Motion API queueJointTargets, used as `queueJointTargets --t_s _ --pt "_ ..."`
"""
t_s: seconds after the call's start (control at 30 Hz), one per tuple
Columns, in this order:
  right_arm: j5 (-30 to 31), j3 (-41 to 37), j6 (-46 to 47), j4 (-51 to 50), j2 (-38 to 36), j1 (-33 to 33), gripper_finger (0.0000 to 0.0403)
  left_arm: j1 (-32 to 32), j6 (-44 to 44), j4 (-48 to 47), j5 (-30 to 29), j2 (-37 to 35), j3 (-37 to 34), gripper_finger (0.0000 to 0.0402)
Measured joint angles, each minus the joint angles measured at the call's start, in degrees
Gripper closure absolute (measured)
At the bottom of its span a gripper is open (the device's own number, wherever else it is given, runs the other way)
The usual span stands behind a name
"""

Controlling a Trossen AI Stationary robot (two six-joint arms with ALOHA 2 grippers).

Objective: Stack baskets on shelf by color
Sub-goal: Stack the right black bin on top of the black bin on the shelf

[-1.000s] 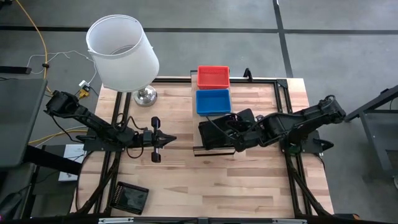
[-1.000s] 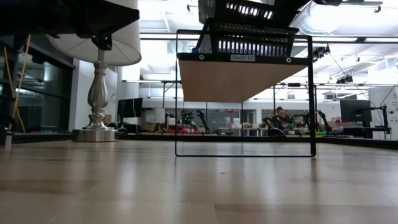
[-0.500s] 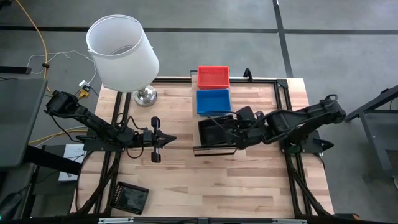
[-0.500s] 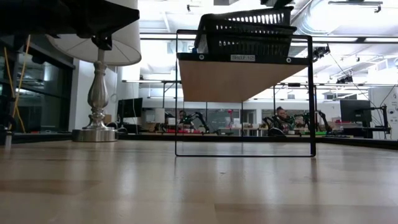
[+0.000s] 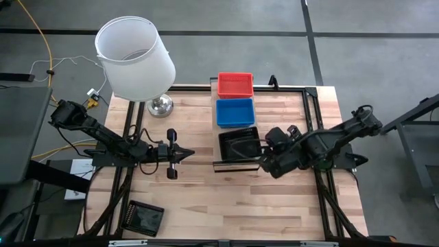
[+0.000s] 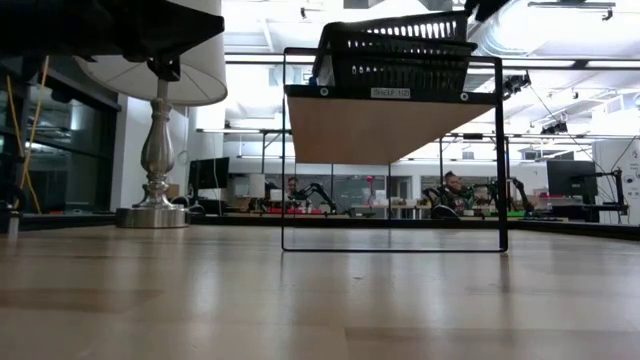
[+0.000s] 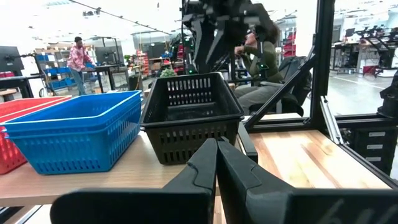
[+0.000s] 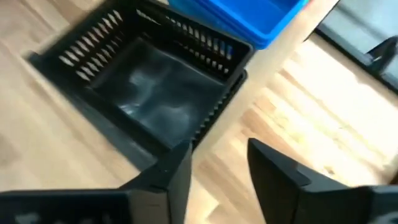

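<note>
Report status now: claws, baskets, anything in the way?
Right claw open, beside the shelf, holding nothing. Left claw shut, waiting mid-table. Black basket on shelf beside blue basket and red basket. Another black basket near table edge.

I see a red basket (image 5: 235, 84), blue basket (image 5: 235, 112), black mesh basket (image 5: 239, 144), white lampshade (image 5: 134, 58), light-wood table (image 5: 199, 192).

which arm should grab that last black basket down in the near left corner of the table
Probably left. The left gripper hangs over the table's left half, nearer the loose black basket with bare tabletop between. The right gripper, jaws open, is beside the shelf, farther away.
</note>
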Motion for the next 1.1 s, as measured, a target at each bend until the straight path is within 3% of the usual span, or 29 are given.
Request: queueJointTargets --t_s 0.1,0.2,0.4,0.6,0.87,1.1 --pt "4.3 -3.0 -0.2 0.2 0.0 0.7 0.0318 0.0 0.0 0.0 0.0 0.0 0.0 0.0401" --pt "12.7 -5.4 -1.3 0.4 0.0 2.0 0.0387 0.0 0.0 0.0 0.0 0.0 0.0 0.0401" --pt "21.6 -8.8 -1.6 2.5 -1.4 5.2 0.0396 0.0 0.0 -0.2 0.0 0.0 0.0 0.0401" --pt "20.5 -18.3 -7.3 15.5 -5.2 5.8 0.0401 0.0 0.0 -0.2 -0.1 0.0 0.0 0.0401" --pt "21.0 -28.8 -25.5 41.5 -12.1 3.6 0.0402 0.0 2.0 -0.1 -0.3 0.0 0.0 0.0401" --pt "14.2 -35.5 -37.8 58.9 -13.8 -2.4 0.0403 0.0 2.1 -0.1 -0.3 0.0 0.0 0.0401"
